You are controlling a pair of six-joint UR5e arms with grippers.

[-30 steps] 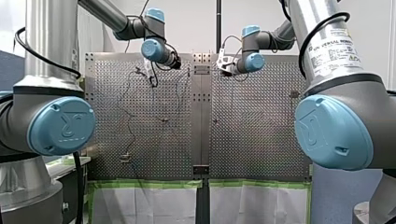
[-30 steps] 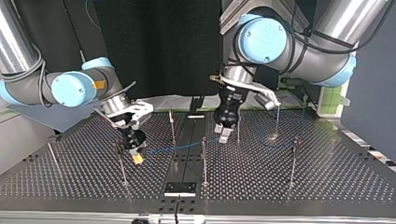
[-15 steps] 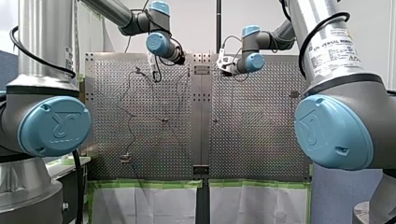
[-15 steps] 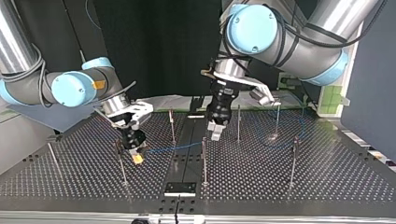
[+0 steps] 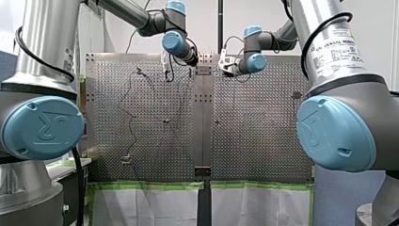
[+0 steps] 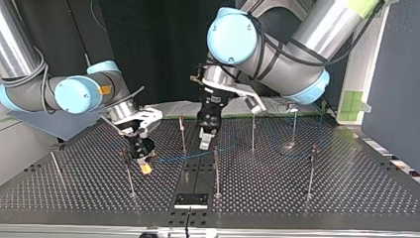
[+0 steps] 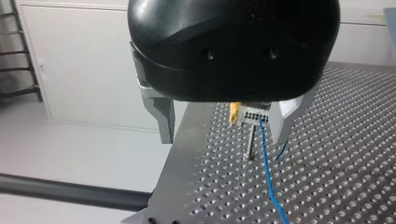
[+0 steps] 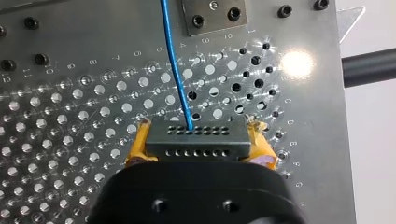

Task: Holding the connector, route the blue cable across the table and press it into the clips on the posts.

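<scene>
Blue cable (image 8: 173,60) is running thin from a dark, hole-dotted connector (image 8: 198,140).
Right gripper (image 8: 201,147) is pinching the connector; left gripper (image 7: 223,137) is hanging spread apart.

In the top view the connector (image 6: 144,164) sits lower left of centre, in my right arm's jaws, just beside a post (image 6: 128,173). From it the cable (image 6: 173,158) runs rightward over the desk (image 6: 322,198), passing behind the middle post (image 6: 216,171) (touching or not, I cannot tell). My left arm's jaws hang just below centre, between a rear post (image 6: 182,131) and a second rear post (image 6: 252,131).
</scene>
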